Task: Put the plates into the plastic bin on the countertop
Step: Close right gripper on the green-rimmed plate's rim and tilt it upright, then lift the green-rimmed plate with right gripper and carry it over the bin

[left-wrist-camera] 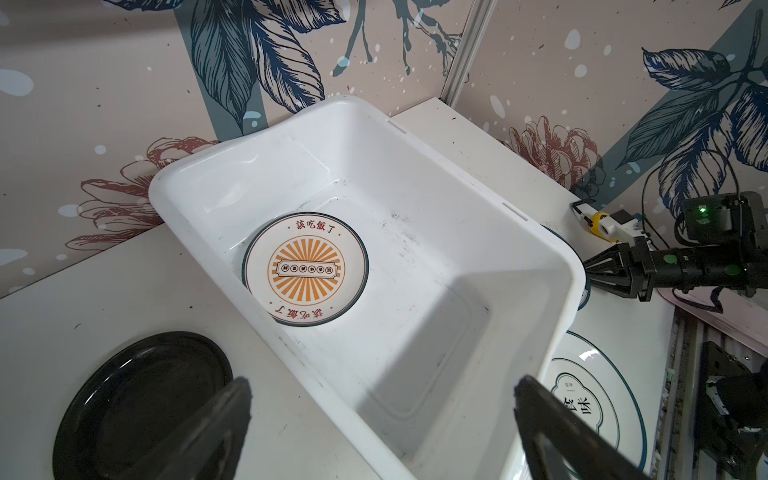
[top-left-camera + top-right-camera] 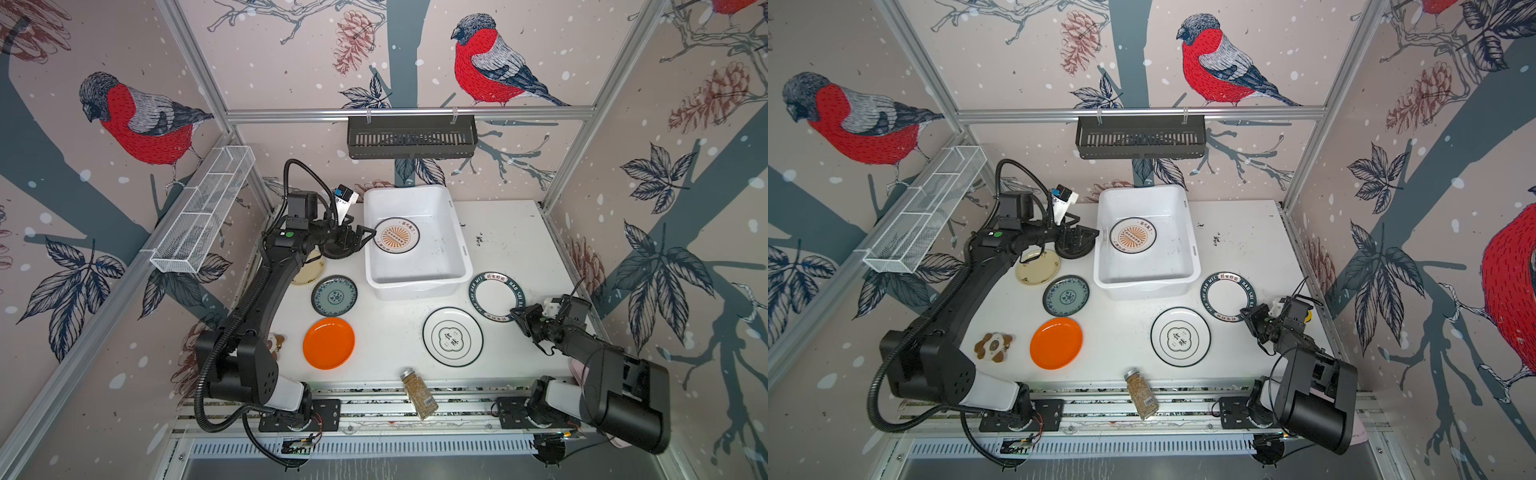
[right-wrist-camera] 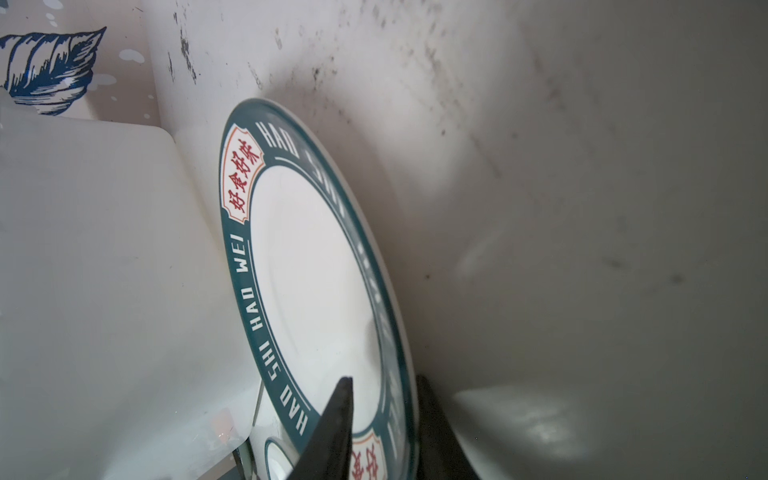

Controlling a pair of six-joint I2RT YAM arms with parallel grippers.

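Note:
The plastic bin (image 2: pixel 415 291) (image 2: pixel 1142 291) (image 1: pixel 457 216) stands at the back of the countertop (image 2: pixel 511 241) and holds the sunburst plate (image 2: pixel 396 235) (image 1: pixel 305 274). My left gripper (image 2: pixel 363 239) (image 1: pixel 382 384) hangs open at the bin's left rim, above the black plate (image 2: pixel 338 251) (image 1: pixel 137 399). My right gripper (image 2: pixel 517 311) (image 3: pixel 384 380) is closing on the near rim of the lettered plate (image 2: pixel 494 297) (image 3: pixel 311 270), right of the bin. Cream (image 2: pixel 1038 266), teal (image 2: pixel 334 296) and orange (image 2: pixel 328 343) plates lie left. The emblem plate (image 2: pixel 453 336) lies front right.
A spice jar (image 2: pixel 419 392) lies over the front edge. A brown flower-shaped piece (image 2: pixel 993 347) sits by the left arm's base. A black slotted basket (image 2: pixel 411 137) hangs on the back rail, and a white wire mesh tray (image 2: pixel 203 208) on the left wall.

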